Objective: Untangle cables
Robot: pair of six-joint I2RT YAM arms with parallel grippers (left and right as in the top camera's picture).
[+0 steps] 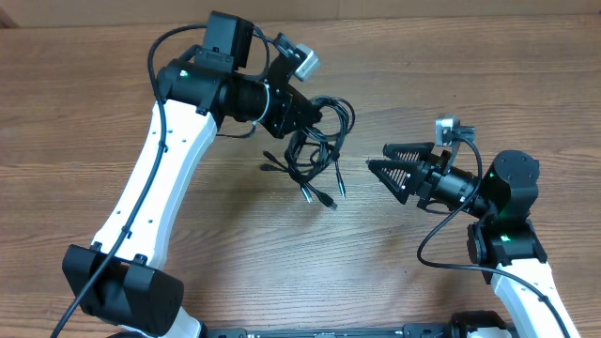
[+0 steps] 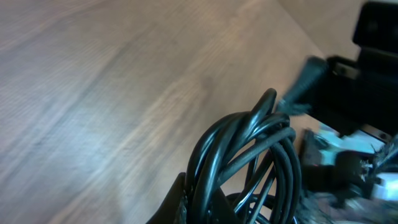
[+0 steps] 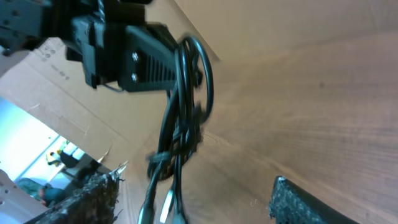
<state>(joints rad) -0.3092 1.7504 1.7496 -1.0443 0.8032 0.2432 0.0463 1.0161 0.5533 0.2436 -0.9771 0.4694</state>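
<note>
A bunch of thin black cables [image 1: 317,150] hangs in loops from my left gripper [image 1: 305,117], which is shut on the top of the bundle and holds it above the table. Loose strands with small plug ends [image 1: 329,199] dangle below. In the left wrist view the loops [image 2: 249,162] sit pinched between the fingers [image 2: 202,205]. My right gripper [image 1: 383,158] is open and empty, to the right of the bundle and pointing at it. The right wrist view shows the hanging cables [image 3: 180,118] between its spread fingers [image 3: 193,199].
The wooden table [image 1: 141,56] spreads all round. The thicker black arm cables run along my left arm [image 1: 155,122] and loop under my right arm [image 1: 441,253]. Cardboard [image 3: 37,87] shows behind the table in the right wrist view.
</note>
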